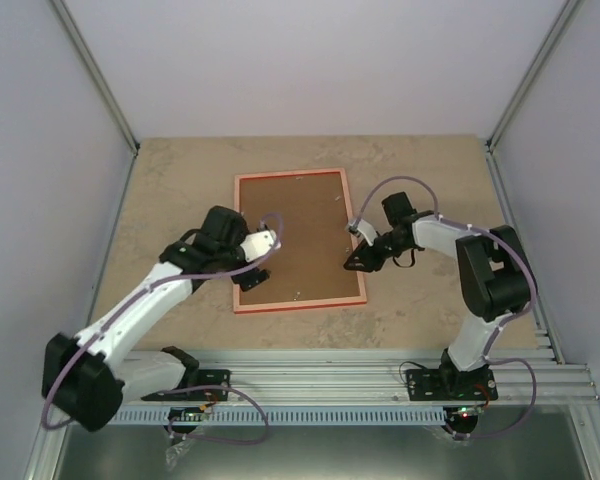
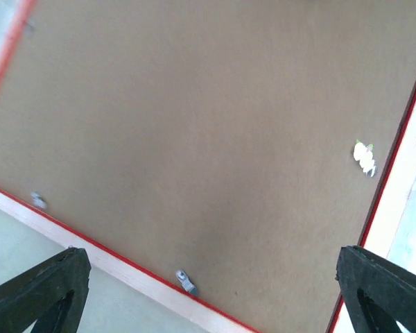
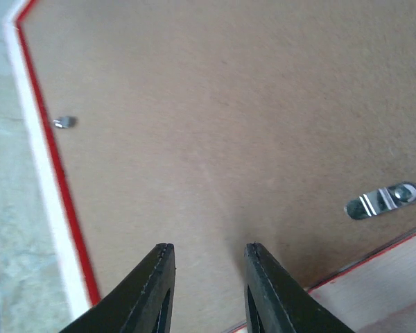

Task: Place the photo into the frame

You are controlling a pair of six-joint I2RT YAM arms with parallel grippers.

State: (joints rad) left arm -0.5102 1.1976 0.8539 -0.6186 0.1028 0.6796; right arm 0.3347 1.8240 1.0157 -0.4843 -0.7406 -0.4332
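Note:
The frame [image 1: 300, 304] lies back-up on the table, its pale orange-pink rim around a brown backing board [image 1: 300, 235]. The photo is out of view. My left gripper [image 1: 268, 252] hangs over the board's lower left part, its jaws spread wide and empty; in the left wrist view the gripper [image 2: 211, 260] looks down on the board [image 2: 208, 125] and the frame's rim [image 2: 125, 274]. My right gripper [image 1: 352, 264] hovers over the frame's right edge. In the right wrist view that gripper [image 3: 209, 248] stands open by a narrow gap above the board [image 3: 215, 118], holding nothing.
Small metal turn tabs [image 3: 383, 201] sit along the inside of the frame's rim [image 3: 45, 180], another tab [image 2: 186, 281] near the left gripper. Beige tabletop [image 1: 180, 190] surrounds the frame. Grey walls enclose the table on three sides.

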